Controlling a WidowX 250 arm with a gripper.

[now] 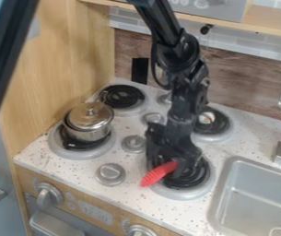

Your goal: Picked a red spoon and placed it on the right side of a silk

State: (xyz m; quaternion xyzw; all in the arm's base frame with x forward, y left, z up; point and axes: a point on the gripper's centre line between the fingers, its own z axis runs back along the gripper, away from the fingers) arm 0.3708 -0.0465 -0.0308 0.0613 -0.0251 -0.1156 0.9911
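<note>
Camera view: claw (173, 168) low, downward

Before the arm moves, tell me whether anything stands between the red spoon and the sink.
Nothing tall visible: from the red spoon, only the burner beneath the end effector, then the sink rim.

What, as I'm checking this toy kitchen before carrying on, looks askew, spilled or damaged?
No spill or damage stands out. The red spoon slants across the rim of the front burner by the sink, near the claw, and the lid seems slightly off-centre on the metal pot.
</note>
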